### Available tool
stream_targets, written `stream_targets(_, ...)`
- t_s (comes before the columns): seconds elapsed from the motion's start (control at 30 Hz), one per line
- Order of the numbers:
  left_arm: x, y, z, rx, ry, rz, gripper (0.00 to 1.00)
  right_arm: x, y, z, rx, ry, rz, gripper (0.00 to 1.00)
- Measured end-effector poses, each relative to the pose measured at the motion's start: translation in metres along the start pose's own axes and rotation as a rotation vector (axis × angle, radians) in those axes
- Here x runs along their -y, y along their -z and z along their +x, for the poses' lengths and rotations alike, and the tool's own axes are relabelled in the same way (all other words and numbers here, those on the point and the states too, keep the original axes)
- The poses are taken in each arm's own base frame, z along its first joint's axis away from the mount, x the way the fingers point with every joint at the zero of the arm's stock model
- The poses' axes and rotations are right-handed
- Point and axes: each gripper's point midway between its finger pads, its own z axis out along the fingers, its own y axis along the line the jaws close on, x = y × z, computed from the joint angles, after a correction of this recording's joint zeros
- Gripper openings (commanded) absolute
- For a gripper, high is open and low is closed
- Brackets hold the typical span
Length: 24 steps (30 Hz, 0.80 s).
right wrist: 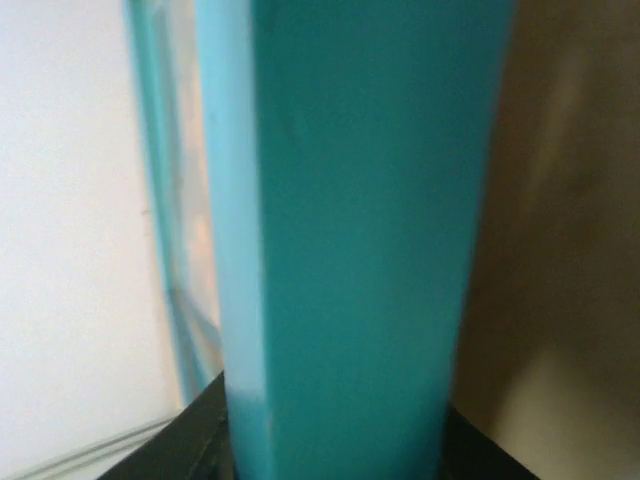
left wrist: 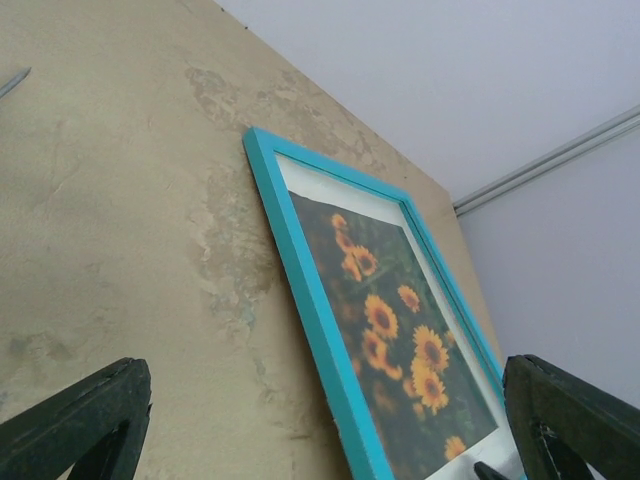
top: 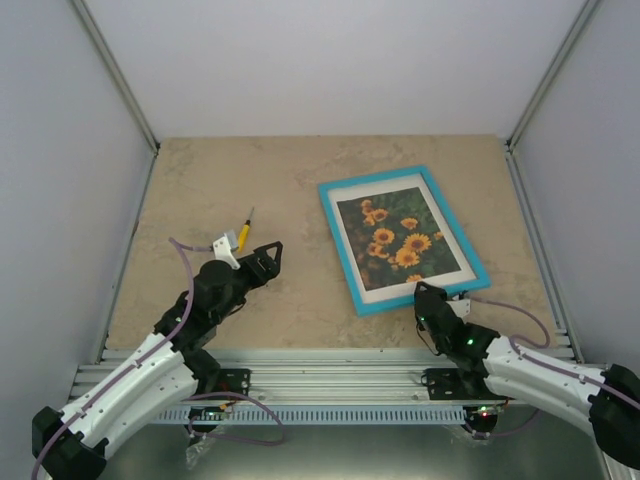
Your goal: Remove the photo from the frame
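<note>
The frame [top: 346, 250], face up on the right side of the table [top: 200, 180] with the photo [top: 400, 238] inside, runs lengthwise away from the arms; the right gripper [top: 428, 293] is at its near short rail (clamped or not, I cannot tell), while the left gripper [top: 268, 255], fingers spread, sits well apart to its left.

Mottled beige tabletop [top: 250, 180] enclosed by plain white walls [top: 330, 60].
</note>
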Motion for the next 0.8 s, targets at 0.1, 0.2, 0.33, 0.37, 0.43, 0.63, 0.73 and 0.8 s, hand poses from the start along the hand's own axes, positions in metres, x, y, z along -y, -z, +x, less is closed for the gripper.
stream_targets(0.1, -0.001, 0.0, 0.001, -0.002, 0.0, -0.001, 0.98, 0.029, -0.001, -0.006, 0.018, 0.053, 0.111, 0.53)
stream_targets(0.2, -0.001, 0.0, 0.001, -0.001, 0.0, 0.0, 0.98, 0.037, 0.001, -0.008, 0.018, 0.062, 0.15, 0.68)
stream_targets(0.33, 0.0, 0.0, 0.001, 0.001, 0.001, 0.002, 0.98, 0.032, 0.005, -0.007, 0.006, 0.055, 0.158, 0.81)
stream_targets(0.37, 0.0, -0.001, 0.001, 0.0, 0.0, 0.002, 0.98, 0.032, 0.006, -0.007, 0.004, 0.055, 0.163, 0.84)
stream_targets(0.43, -0.001, -0.001, 0.001, -0.001, 0.0, 0.0, 0.98, 0.031, 0.009, -0.008, 0.001, 0.059, 0.178, 0.9)
stream_targets(0.63, -0.007, -0.008, 0.01, -0.039, -0.013, -0.03, 0.98, 0.033, 0.02, -0.014, 0.004, 0.127, 0.235, 0.98)
stream_targets(0.73, -0.013, -0.015, 0.02, -0.078, -0.026, -0.053, 0.98, 0.035, 0.024, -0.017, -0.005, 0.22, 0.259, 0.98)
stream_targets(0.8, -0.017, -0.021, 0.028, -0.111, -0.034, -0.071, 0.98, 0.033, 0.027, -0.017, -0.013, 0.29, 0.27, 0.98)
